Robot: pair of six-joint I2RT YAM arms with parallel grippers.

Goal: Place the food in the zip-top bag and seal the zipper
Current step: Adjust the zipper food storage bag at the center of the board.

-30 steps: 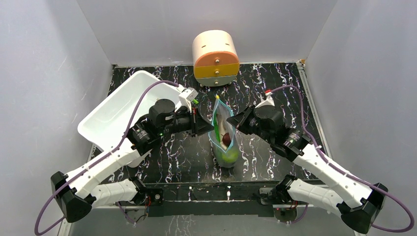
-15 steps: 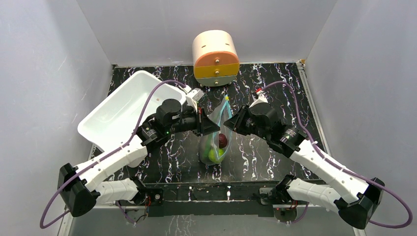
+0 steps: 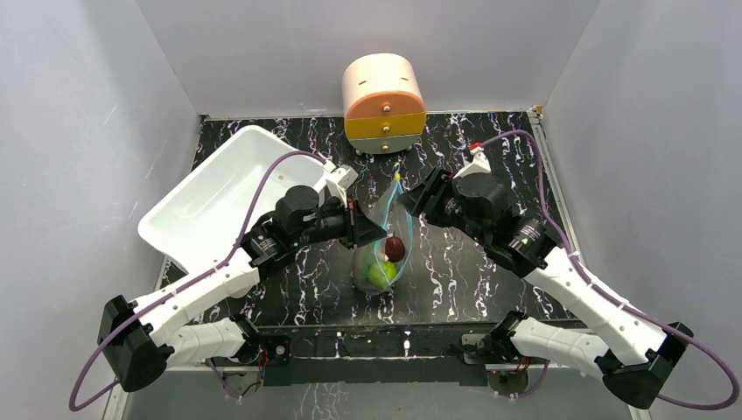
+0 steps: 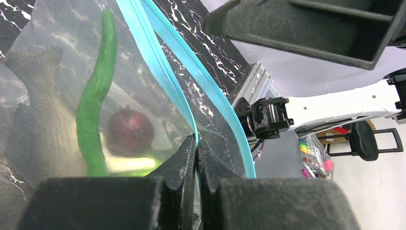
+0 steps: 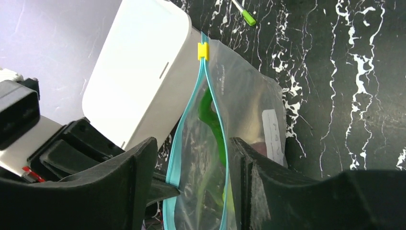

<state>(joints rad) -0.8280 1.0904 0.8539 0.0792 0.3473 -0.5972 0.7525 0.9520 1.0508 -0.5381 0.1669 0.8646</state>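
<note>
I see the clear, crinkly zip-top bag point(image 3: 372, 254) at the middle of the table point(image 3: 472, 280), its mouth unsealed. The two teal strips of the zipper point(image 4: 158, 62) spread apart and meet only at the yellow end tab point(image 5: 203, 51). Inside I make out the long green pepper point(image 4: 98, 96) on end, the grey-brown fish point(image 4: 36, 129) beside it, the dark purple ball point(image 4: 129, 130) and the lime-green fruit point(image 3: 378, 275) lowest.
</note>
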